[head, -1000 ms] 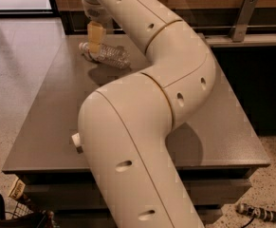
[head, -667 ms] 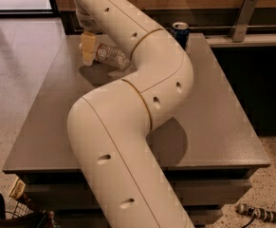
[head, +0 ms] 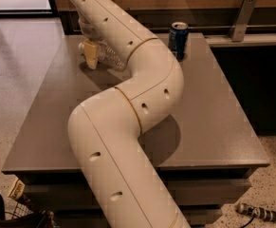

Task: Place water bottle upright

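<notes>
The water bottle [head: 110,57] is a small clear ribbed bottle lying on its side at the far left of the grey table [head: 213,113], with its white cap end [head: 82,46] pointing left. My gripper [head: 91,54] is down at the bottle's cap end, right against it. My large cream arm [head: 128,103] runs from the near edge up across the table and hides the bottle's right part.
A blue can [head: 178,39] stands upright at the table's far edge, right of my arm. A metal bracket [head: 243,16] rises on the ledge behind. A dark wire basket [head: 14,213] sits on the floor at the lower left.
My arm has swung left and bent more, uncovering the blue can. The gripper has come down at the bottle's cap end. The bottle still lies on its side.
</notes>
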Robot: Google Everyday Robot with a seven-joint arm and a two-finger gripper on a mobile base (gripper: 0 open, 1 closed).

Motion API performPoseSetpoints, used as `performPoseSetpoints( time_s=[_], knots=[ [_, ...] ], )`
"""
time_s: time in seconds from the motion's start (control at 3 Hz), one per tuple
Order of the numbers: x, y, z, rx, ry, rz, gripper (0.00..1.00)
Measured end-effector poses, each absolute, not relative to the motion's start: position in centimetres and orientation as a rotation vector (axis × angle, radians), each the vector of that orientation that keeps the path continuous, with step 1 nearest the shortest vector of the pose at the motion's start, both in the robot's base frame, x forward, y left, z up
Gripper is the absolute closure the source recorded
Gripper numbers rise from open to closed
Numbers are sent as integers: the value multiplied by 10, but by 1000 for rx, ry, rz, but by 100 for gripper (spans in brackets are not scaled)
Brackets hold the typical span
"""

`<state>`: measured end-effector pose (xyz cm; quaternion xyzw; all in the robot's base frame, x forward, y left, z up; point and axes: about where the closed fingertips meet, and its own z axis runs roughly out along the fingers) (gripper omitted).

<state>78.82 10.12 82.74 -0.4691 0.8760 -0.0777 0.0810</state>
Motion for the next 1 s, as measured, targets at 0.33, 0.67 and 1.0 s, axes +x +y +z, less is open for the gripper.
performPoseSetpoints(
  time_s=[0.33, 0.67, 1.0],
  knots=[
    [797, 106, 825, -1385, 2593, -226, 46],
    [803, 110, 822, -1378, 2570, -221, 69],
    [804, 110, 823, -1378, 2569, -221, 93]
  ],
)
